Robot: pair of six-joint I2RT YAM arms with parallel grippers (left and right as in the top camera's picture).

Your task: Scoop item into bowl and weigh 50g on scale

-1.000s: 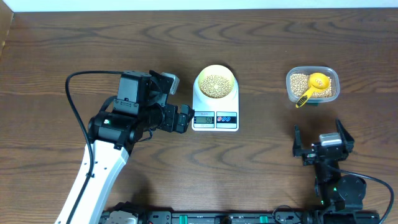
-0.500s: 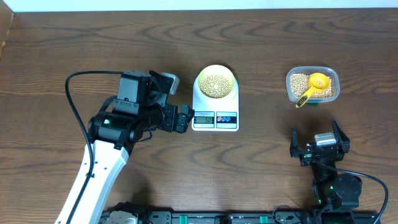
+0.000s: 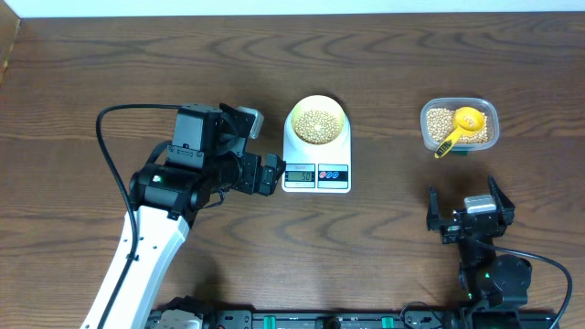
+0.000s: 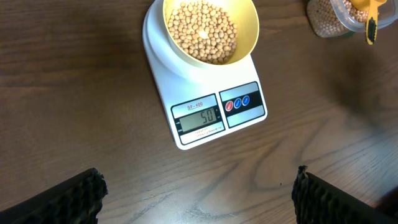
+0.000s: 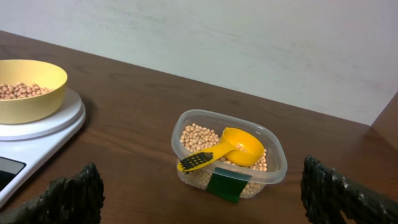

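Overhead: one white scale (image 3: 316,174) at the centre of the table (image 3: 91,55). On its platform stands one pale yellow bowl (image 3: 293,119) holding a mound of tan beans (image 3: 317,124). Far right is one clear tub (image 3: 427,117) of the same beans, with a yellow scoop (image 3: 466,120) lying in it, its handle out over the near-left rim. The left gripper (image 3: 259,146) is just left of the scale, jaws spread, empty. The right gripper (image 3: 464,196) is near right, apart from the tub, jaws spread, empty. Left wrist: the display (image 4: 199,117) reads 50, and the bowl, roughly half full, sits at the platform's far end. Right wrist: the scoop rests on the tub's beans, its cup seemingly empty, and there is a green label on the tub's near wall. Handling, judged: the beans are light, hard and smooth, prone to roll, so best moved by the scoop's stiff handle rather than pinched. The bowl is light and rigid and may slide if nudged. The weighing appears complete.
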